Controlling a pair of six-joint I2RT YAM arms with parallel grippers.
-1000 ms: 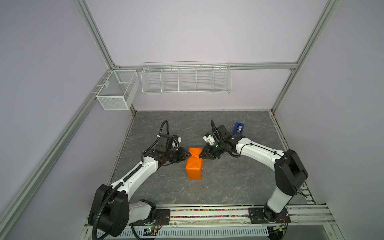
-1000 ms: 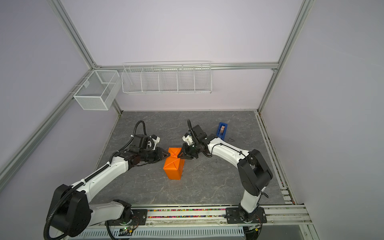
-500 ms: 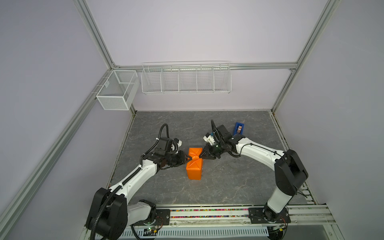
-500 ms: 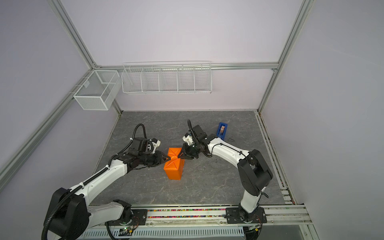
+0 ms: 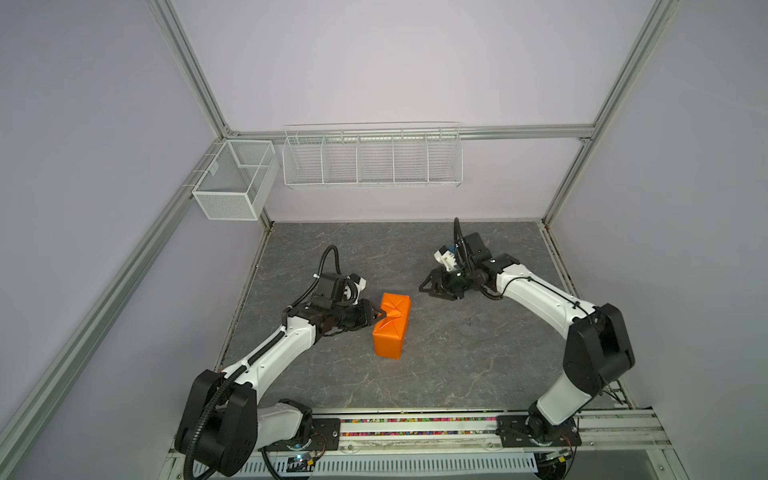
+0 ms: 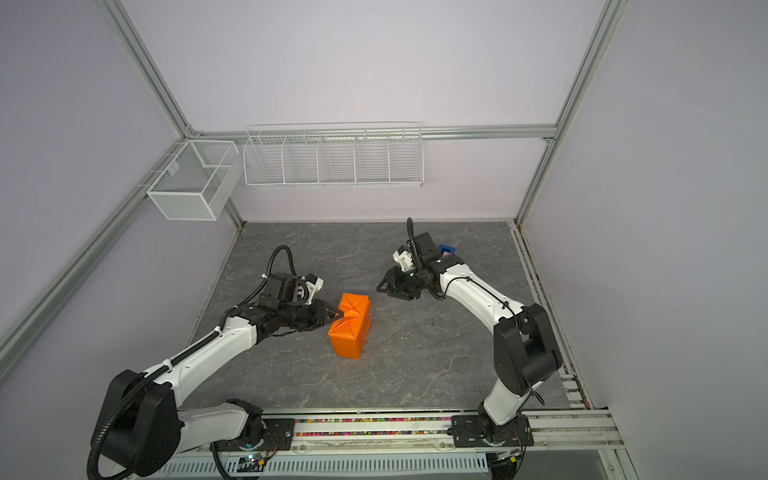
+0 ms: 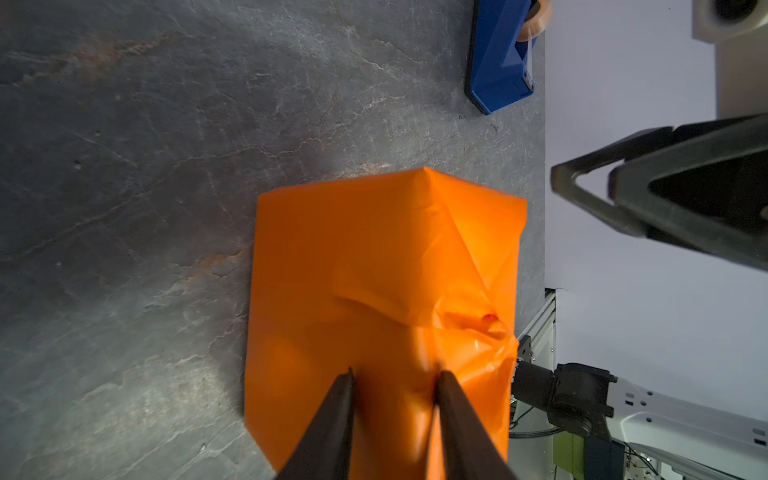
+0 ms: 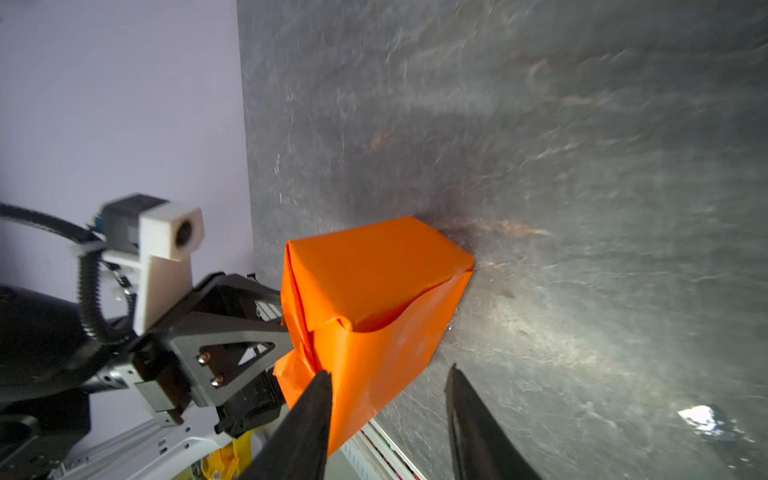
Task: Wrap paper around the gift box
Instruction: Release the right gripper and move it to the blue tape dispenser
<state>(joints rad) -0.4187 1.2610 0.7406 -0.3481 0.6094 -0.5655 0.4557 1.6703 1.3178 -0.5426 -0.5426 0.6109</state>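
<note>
In both top views the gift box, hidden under the orange paper (image 5: 390, 332), stands just below mid-frame on the grey table (image 5: 457, 374). The left gripper (image 5: 380, 316) touches its folded upper end, jaws narrowly parted; whether they pinch paper is unclear. The right gripper (image 5: 430, 284), jaws spread and empty, hangs clear of it to the upper right.
</note>
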